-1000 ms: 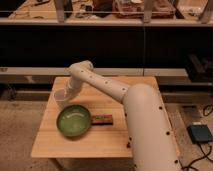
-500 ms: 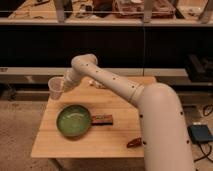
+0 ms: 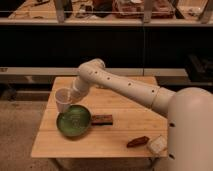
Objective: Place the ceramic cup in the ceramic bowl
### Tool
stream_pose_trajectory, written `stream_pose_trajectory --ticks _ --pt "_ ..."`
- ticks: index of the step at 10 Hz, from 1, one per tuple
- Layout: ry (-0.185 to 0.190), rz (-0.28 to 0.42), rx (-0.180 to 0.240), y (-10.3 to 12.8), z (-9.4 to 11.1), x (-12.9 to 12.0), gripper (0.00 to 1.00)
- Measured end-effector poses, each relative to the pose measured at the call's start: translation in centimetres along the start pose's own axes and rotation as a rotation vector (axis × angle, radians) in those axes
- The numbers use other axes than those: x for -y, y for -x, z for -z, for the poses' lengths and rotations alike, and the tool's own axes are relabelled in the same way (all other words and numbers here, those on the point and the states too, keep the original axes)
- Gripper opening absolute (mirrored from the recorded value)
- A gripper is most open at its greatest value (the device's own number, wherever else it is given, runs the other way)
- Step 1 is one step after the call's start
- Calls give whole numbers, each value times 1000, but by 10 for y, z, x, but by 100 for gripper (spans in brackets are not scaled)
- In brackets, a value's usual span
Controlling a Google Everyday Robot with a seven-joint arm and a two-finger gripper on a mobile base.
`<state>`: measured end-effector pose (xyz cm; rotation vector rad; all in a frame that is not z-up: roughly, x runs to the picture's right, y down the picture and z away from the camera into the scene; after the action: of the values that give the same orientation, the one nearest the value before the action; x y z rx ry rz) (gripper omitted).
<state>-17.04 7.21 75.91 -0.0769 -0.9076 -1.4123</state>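
Observation:
The ceramic cup, small, white and handleless, is held in my gripper at the end of the white arm. It hangs just above and behind the far left rim of the ceramic bowl. The bowl is wide, shallow and glossy green, and sits on the left part of the wooden table. The gripper is shut on the cup, and its fingers are mostly hidden behind the wrist and the cup.
A dark brown bar lies right beside the bowl. A reddish-brown object and a pale block lie near the table's front right corner. My arm spans the table's back. Dark shelving stands behind.
The cup went from the table up and out past the left edge in the gripper. It has now come back right and lower, close to the bowl's rim.

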Motion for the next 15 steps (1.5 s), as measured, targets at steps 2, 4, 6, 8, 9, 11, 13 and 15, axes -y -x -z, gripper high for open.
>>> stream_pose_trajectory --ticks 2,4,6,8,9,11,13,15 --pt "44 -12 39 34 1 -13 6" --pt "114 -20 63 57 -7 -31 26" --pt "173 -23 68 64 -24 -40 46" --pt "203 -38 51 57 -38 -43 64" --pt "222 -46 33 48 -45 -46 74" --pt "250 -49 0 33 -53 -45 80" --pt "251 -46 -45 19 -49 -38 80" --pt "214 -41 -65 15 -42 -21 80"
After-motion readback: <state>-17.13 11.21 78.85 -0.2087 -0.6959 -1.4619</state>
